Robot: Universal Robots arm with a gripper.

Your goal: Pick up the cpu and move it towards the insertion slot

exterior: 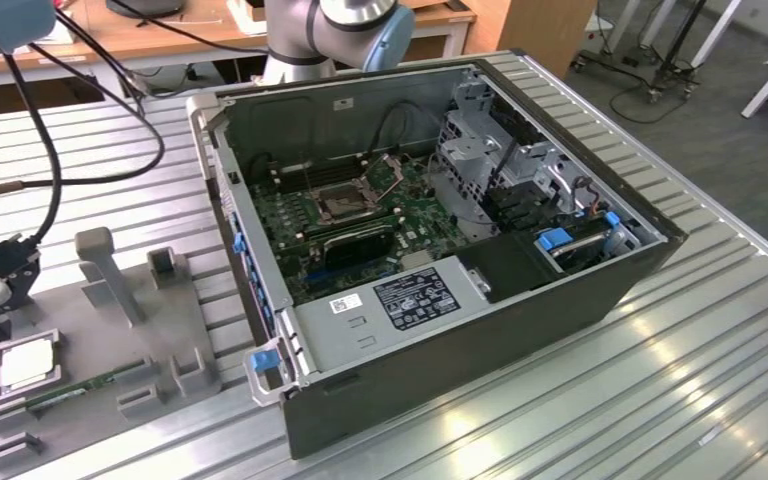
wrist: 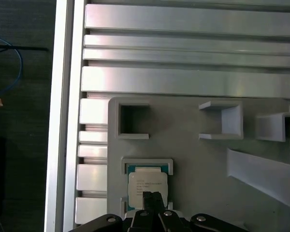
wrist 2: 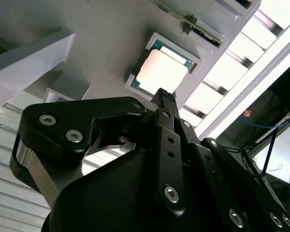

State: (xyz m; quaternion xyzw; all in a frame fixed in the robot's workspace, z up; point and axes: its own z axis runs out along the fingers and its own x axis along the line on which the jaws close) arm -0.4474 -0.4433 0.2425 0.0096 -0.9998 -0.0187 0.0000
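Note:
The cpu [exterior: 24,362] is a small square chip with a pale metal top. It lies flat in a recess of the grey fixture [exterior: 157,320] at the exterior view's left, outside the computer case. My gripper [wrist: 152,198] hovers just over the cpu [wrist: 146,182], its two black fingertips pressed together and nothing between them. In the second wrist view the fingertips [wrist 2: 163,94] point at the edge of the cpu [wrist 2: 162,71]. The insertion slot [exterior: 344,200] is a silver-framed square socket on the green board inside the open case, well off toward the exterior view's right.
The open computer case [exterior: 357,330] has tall walls around the board. A thin green memory stick [exterior: 84,388] lies on the fixture beside the cpu. Grey upright posts [exterior: 101,265] rise from the fixture. Black cables [exterior: 37,130] hang over the ribbed metal table [exterior: 651,400].

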